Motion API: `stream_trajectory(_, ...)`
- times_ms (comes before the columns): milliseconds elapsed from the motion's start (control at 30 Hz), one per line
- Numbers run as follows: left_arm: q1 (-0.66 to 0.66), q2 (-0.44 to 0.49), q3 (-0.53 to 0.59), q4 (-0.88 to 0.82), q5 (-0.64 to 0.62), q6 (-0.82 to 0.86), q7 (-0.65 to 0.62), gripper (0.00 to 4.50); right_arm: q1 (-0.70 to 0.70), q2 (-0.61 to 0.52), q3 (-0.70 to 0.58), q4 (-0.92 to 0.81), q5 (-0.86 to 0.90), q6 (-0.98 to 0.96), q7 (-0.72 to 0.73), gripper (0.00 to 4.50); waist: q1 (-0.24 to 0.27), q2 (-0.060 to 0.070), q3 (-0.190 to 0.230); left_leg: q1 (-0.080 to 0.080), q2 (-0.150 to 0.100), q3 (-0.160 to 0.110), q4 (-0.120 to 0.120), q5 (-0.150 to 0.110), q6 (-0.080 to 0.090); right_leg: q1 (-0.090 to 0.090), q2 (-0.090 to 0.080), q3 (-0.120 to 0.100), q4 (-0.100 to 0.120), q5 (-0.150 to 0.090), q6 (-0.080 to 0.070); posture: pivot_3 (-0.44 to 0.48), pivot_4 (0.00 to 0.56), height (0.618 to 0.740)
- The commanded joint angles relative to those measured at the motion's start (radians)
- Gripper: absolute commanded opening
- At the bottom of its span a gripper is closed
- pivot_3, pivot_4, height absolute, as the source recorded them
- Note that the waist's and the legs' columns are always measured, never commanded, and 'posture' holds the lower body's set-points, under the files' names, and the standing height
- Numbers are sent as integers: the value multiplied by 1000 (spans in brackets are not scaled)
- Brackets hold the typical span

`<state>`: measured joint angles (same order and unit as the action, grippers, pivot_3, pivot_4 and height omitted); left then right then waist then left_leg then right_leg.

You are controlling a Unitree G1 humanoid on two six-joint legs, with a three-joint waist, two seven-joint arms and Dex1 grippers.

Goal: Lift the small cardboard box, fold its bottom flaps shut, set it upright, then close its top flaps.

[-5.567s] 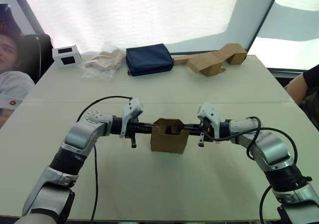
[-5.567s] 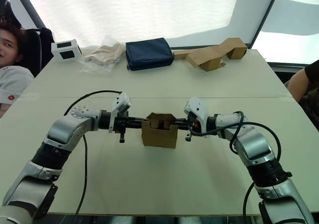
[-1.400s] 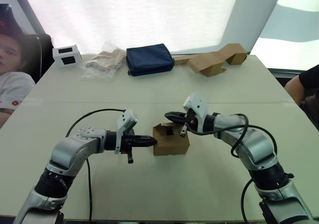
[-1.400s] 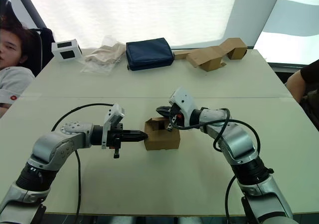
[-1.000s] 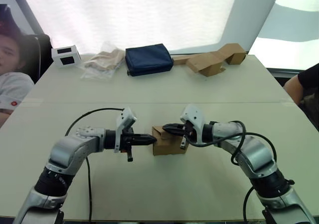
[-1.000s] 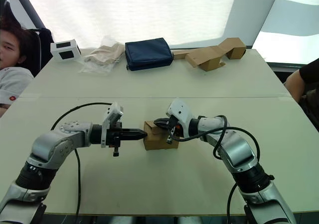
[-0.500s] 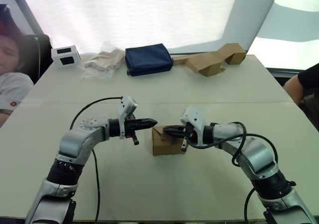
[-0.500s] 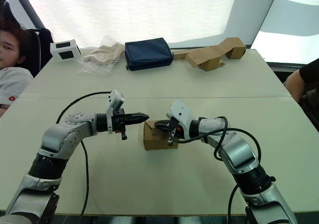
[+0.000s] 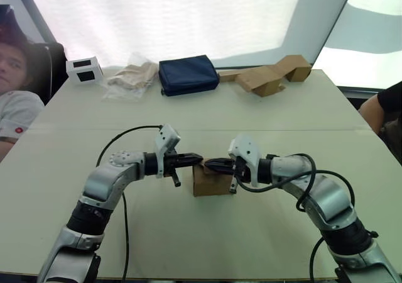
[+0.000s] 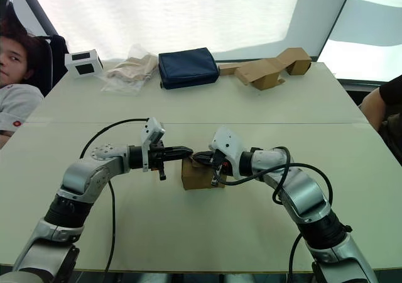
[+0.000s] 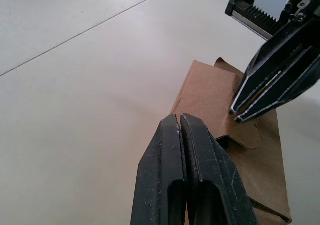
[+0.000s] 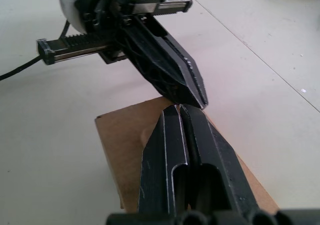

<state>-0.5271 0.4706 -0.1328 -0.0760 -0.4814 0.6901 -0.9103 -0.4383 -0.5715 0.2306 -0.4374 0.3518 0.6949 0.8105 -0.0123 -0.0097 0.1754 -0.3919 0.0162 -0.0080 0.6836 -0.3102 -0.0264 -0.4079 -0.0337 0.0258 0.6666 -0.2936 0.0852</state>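
Directly beneath both grippers [image 9: 203, 161]: small cardboard box [image 9: 211, 183]

Since the earliest pictures, where our two grippers flanked the small cardboard box [image 9: 211, 181] with its top flaps [image 11: 215, 105] standing open, we have pulled both out and brought them over the top. The flaps now lie folded partly in. Our left gripper [image 9: 197, 158], which half a second ago hovered at the box's 9 o'clock edge, has hardly moved, fingers pressed together, tip to tip with our right gripper [image 9: 210, 164], likewise closed.
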Motion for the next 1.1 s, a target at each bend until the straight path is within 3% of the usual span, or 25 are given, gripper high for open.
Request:
stream_trajectory(33,-20,-1,25,-10,-11,-2,3,69,12,-19,5,-63,15,8,15,0,0,0,0,0,0,0,0,0,0,0,0,0,0,0,0,0,150,740)
stream_trajectory(833,-17,-9,18,-39,-27,21,12,69,-3,-15,62,26,-97,-47,-7,0,-1,0,0,0,0,0,0,0,0,0,0,0,0,0,0,0,150,740)
stream_trajectory(1100,0,22,-31,-59,30,-22,-13,69,-4,-11,38,2,-73,-23,1,0,0,0,0,0,0,0,0,0,0,0,0,0,0,0,0,0,150,740)
